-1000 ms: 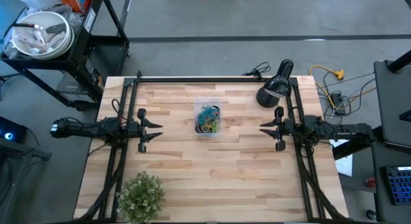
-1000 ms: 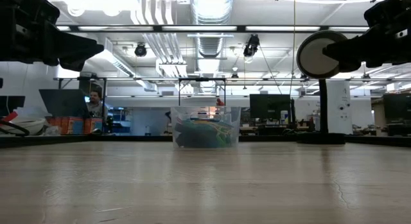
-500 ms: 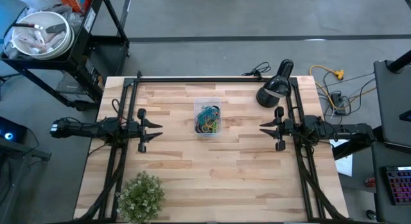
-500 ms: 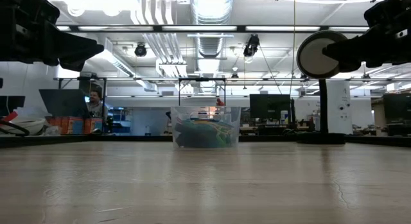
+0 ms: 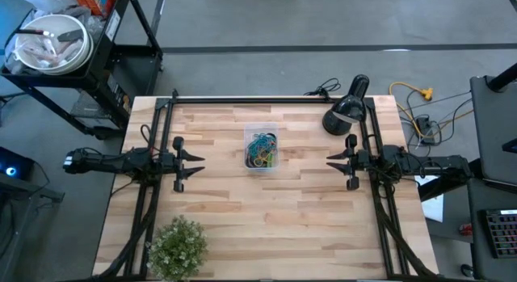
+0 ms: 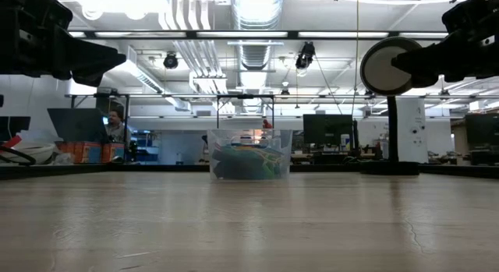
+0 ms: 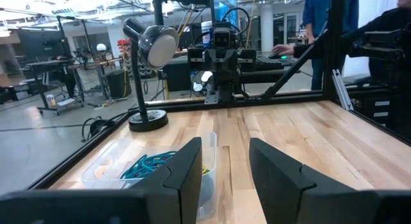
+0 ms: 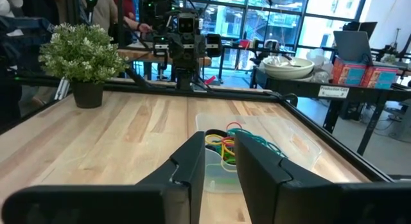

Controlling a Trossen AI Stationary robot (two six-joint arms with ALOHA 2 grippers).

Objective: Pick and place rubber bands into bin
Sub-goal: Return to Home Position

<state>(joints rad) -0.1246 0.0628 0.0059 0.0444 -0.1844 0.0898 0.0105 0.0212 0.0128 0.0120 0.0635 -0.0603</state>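
Observation:
The clear bin point(image 5: 261, 147) stands on its base in the middle of the wooden table, slightly toward the far edge. It holds a tangle of rubber bands point(image 5: 261, 149) in blue, green, yellow and red, which also show in the wrist views point(image 7: 149, 165) point(image 8: 226, 146) and through the bin's wall point(image 6: 245, 163). My left gripper point(image 5: 196, 159) hovers at the table's left side, pointing level at the bin, open with nothing between its fingers point(image 7: 225, 150). My right gripper point(image 5: 332, 160) mirrors it at the right side, open by a narrower gap point(image 8: 219, 144), also empty.
A black desk lamp point(image 5: 343, 112) stands at the far right corner, and a potted plant point(image 5: 178, 246) at the near left. A white bowl point(image 5: 48, 41) sits on a cart beyond the far left corner. Bare wood lies between each gripper and the bin. People show in the room behind.

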